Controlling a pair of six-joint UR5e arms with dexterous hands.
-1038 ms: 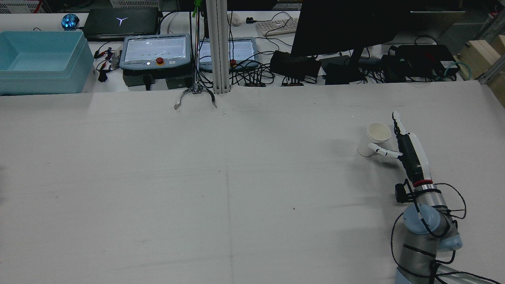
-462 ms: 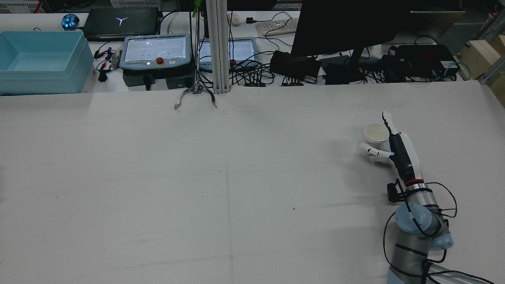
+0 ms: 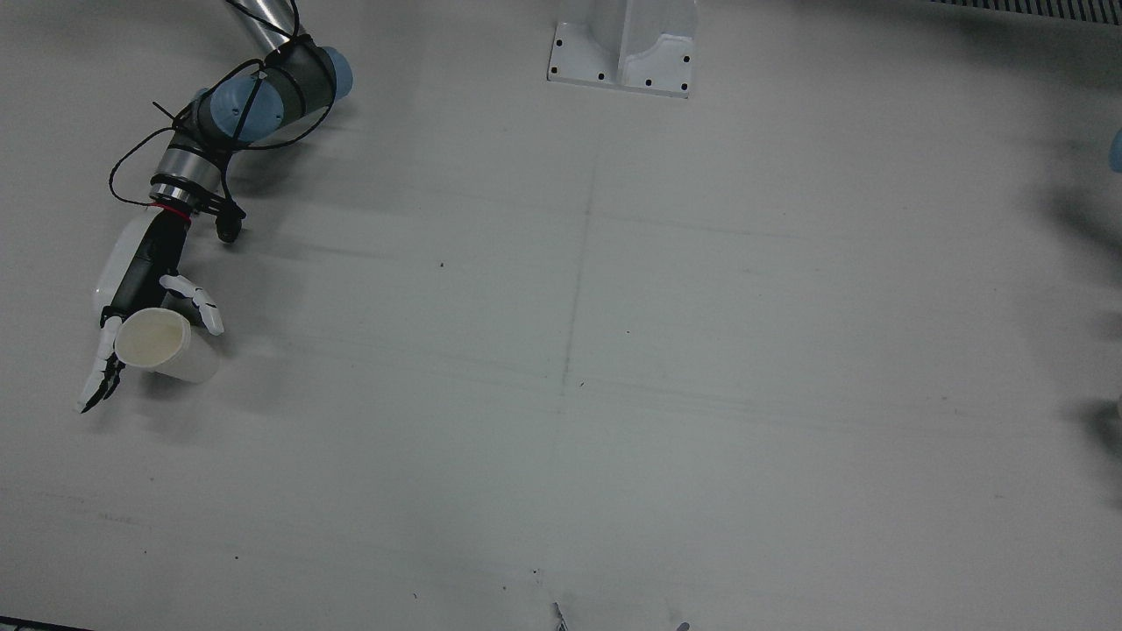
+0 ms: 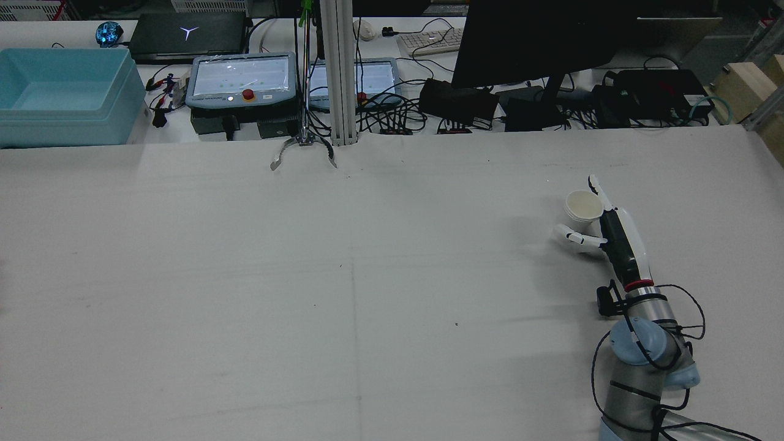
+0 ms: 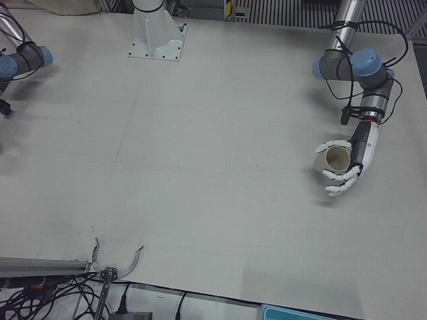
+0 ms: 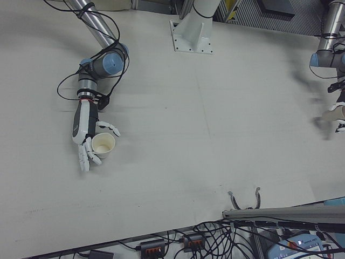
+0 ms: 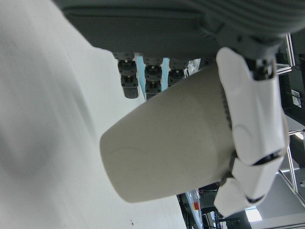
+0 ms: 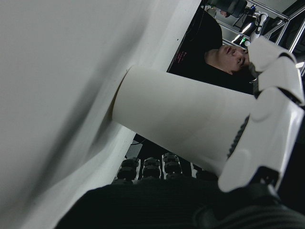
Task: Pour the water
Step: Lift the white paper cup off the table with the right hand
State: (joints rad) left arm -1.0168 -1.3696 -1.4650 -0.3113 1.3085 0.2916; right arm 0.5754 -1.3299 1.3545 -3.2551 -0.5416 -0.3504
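Note:
A white paper cup (image 4: 583,205) stands on the table at the right of the rear view. My right hand (image 4: 612,229) brackets it: straight fingers (image 3: 96,381) run along one side, the thumb (image 3: 197,308) reaches round the other, and the cup (image 3: 166,349) is near the palm. The right hand view shows this cup (image 8: 181,129) with its base on the table. My left hand (image 5: 347,167) is shut on a second paper cup (image 5: 337,160), held nearly upright above the table with its mouth facing up. In the left hand view the thumb (image 7: 248,124) presses on that cup (image 7: 176,148).
The arms' white pedestal (image 3: 622,44) stands at mid-table on the robot's side. A grabber claw (image 4: 303,150) rests at the far edge. Behind it are a blue bin (image 4: 61,92), teach pendants (image 4: 242,82), a monitor (image 4: 527,43) and cables.
My right arm and hand have slid left and drawn in against the cup, with the thumb reaching farther round it. The cup has shifted slightly left.

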